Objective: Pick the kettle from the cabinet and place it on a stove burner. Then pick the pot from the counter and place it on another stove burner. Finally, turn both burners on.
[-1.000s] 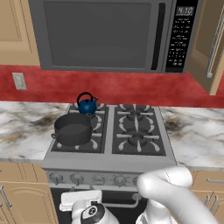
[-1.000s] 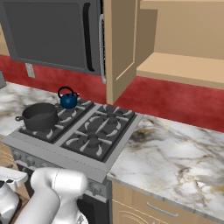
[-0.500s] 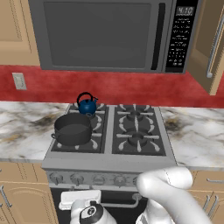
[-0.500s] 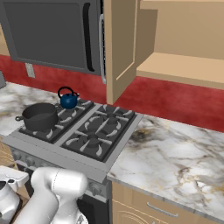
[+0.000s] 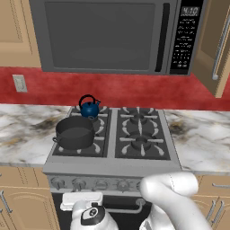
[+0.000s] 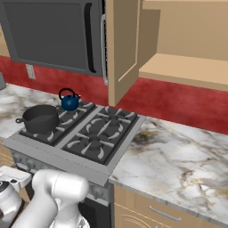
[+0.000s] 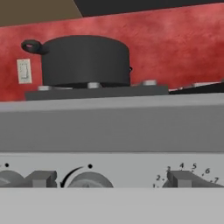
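The blue kettle (image 5: pixel 89 108) (image 6: pixel 70 101) stands on the back-left stove burner. In front of it the dark pot (image 5: pixel 74 132) (image 6: pixel 41 118) (image 7: pixel 85 60) sits on the front-left burner. The two right burners (image 5: pixel 139 133) (image 6: pixel 101 132) are bare. My gripper (image 5: pixel 81 199) (image 6: pixel 13 176) is low, in front of the range's knob row, left of centre, open and holding nothing. In the hand view the knobs (image 7: pixel 89 179) lie close ahead at the bottom, with the pot above them. The cabinet (image 6: pixel 187 67) hangs to the right with its door (image 6: pixel 122 49) open and its shelf bare.
A microwave (image 5: pixel 112 36) hangs over the range. The marble counter (image 5: pixel 22 130) (image 6: pixel 178 160) runs on both sides of the stove. A wall outlet (image 5: pixel 19 83) is on the red backsplash at left. The open cabinet door (image 5: pixel 215 42) juts out at upper right.
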Available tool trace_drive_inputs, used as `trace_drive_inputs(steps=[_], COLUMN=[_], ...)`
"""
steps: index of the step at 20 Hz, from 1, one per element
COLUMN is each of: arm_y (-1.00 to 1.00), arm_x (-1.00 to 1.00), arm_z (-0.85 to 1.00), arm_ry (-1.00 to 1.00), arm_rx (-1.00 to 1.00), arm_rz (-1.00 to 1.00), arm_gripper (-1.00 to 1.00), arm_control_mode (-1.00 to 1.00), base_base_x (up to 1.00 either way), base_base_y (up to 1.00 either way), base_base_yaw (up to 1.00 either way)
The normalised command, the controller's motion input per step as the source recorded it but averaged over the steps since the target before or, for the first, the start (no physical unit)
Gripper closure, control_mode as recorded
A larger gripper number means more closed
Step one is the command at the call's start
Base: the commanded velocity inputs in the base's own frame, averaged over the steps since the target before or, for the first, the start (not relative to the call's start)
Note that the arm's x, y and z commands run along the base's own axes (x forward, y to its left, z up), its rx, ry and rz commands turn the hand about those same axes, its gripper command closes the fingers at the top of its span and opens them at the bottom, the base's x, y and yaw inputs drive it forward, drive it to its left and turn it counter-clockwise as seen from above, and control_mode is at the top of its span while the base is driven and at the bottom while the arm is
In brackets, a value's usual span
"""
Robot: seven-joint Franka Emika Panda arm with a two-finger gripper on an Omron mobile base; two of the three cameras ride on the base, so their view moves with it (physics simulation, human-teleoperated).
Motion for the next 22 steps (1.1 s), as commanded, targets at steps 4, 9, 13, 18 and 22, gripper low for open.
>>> trace_drive_inputs(steps=[4, 9, 13, 18, 22], arm_y=[0.0, 0.0, 0.0, 0.02, 0.0], arm_x=[0.09, 0.03, 0.06, 0.14, 0.18], arm_z=[-0.14, -0.08, -0.05, -0.01, 0.0], arm_ry=[0.0, 0.0, 0.0, 0.0, 0.0], arm_rx=[0.03, 0.02, 0.02, 0.0, 0.01], arm_rz=[0.0, 0.0, 0.0, -0.01, -0.02], arm_gripper=[-1.0, -1.0, -1.0, -1.0, -1.0], arm_control_mode=[-1.0, -1.0, -1.0, -1.0, -1.0], base_base_x=[0.0, 0.0, 0.0, 0.0, 0.0], base_base_y=[0.0, 0.0, 0.0, 0.0, 0.0], base_base_yaw=[0.0, 0.0, 0.0, 0.0, 0.0])
